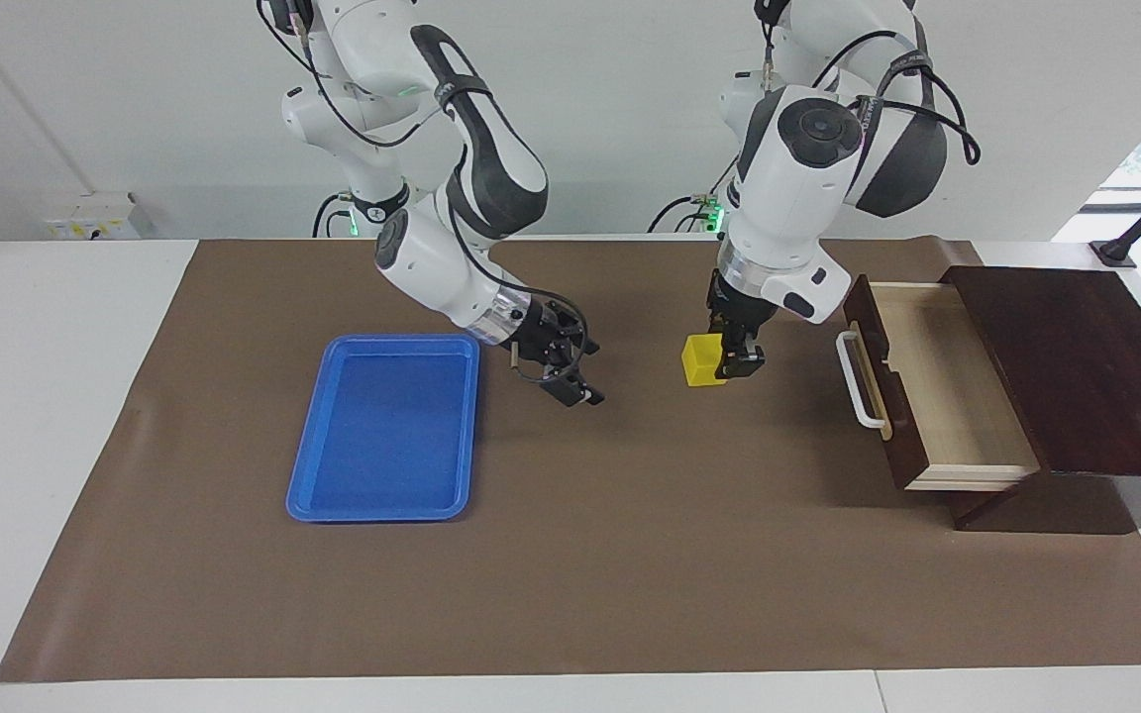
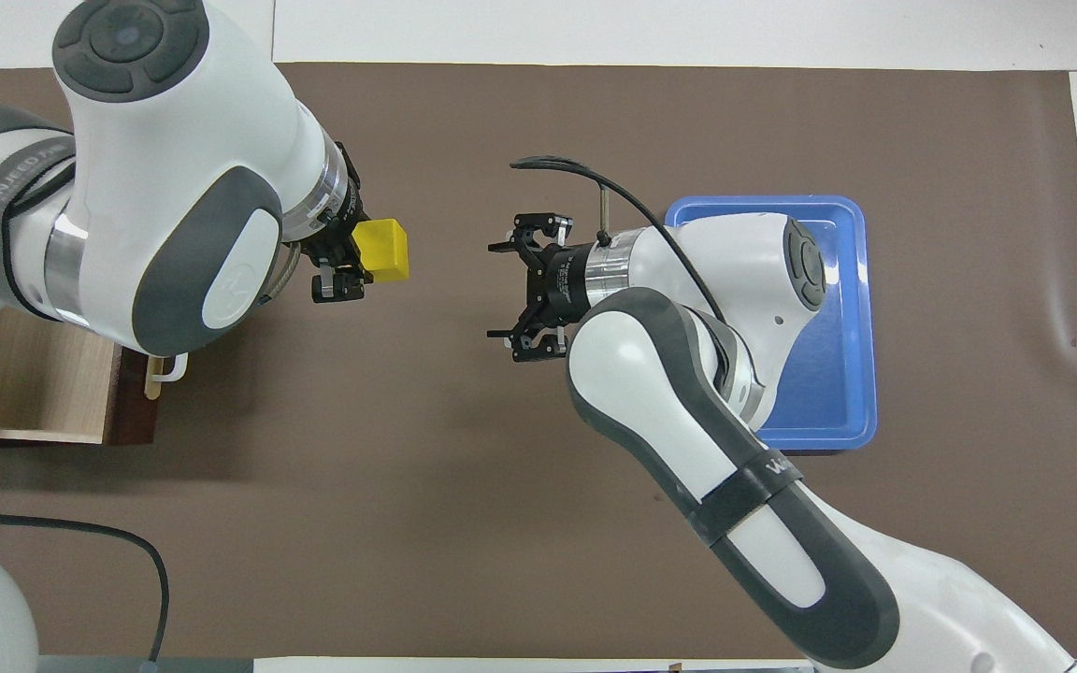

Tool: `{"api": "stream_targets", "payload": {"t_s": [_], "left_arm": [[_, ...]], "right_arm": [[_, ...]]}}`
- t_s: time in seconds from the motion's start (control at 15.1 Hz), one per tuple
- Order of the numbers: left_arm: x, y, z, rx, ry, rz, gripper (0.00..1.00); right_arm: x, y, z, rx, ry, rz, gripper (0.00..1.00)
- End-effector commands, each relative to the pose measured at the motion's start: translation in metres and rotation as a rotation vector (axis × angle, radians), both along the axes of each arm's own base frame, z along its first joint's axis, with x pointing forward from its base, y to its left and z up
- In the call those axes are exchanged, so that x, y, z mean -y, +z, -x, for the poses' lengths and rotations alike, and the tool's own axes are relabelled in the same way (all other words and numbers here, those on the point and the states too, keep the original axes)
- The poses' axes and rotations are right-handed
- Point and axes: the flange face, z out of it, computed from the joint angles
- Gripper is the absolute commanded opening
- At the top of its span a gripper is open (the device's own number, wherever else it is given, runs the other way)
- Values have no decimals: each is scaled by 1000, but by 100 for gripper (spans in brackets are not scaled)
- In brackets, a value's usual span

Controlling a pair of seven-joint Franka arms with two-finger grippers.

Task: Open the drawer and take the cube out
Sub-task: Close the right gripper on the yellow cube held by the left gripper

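Observation:
The drawer (image 1: 937,396) is pulled open from its dark brown cabinet (image 1: 1076,366) at the left arm's end of the table; its pale wood inside looks empty. It also shows in the overhead view (image 2: 43,383). My left gripper (image 1: 729,362) (image 2: 347,266) is shut on the yellow cube (image 1: 700,359) (image 2: 382,250) and holds it over the brown mat, in front of the drawer's white handle (image 1: 858,381). My right gripper (image 1: 570,381) (image 2: 524,290) is open and empty over the mat between the cube and the blue tray.
A flat blue tray (image 1: 382,426) (image 2: 842,280) lies on the mat toward the right arm's end, nothing in it. The brown mat (image 1: 630,555) covers most of the white table.

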Motion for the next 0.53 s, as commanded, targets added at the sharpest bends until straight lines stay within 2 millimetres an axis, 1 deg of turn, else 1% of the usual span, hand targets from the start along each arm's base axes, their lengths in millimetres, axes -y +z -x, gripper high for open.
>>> {"api": "stream_targets", "payload": {"t_s": [0.0, 0.13, 0.2, 0.26, 0.33, 0.4, 0.46], "left_arm": [[5, 2, -4, 12, 16, 24, 0], [6, 2, -4, 18, 16, 27, 0], [6, 0, -4, 17, 16, 24, 0], [5, 0, -5, 20, 17, 25, 0], [5, 0, -5, 20, 17, 25, 0], [6, 0, -4, 20, 16, 26, 0], [6, 0, -4, 20, 17, 26, 0]], "right_arm": [[-15, 11, -17, -29, -64, -41, 100], [-32, 16, -14, -11, -81, -48, 100], [-37, 12, -19, -25, -95, -48, 100], [-46, 16, -27, -30, -100, -52, 100], [-51, 16, -26, -24, -82, -32, 100], [-62, 15, -18, -8, -31, 11, 100], [-66, 16, -16, -3, -3, 34, 100]]}}
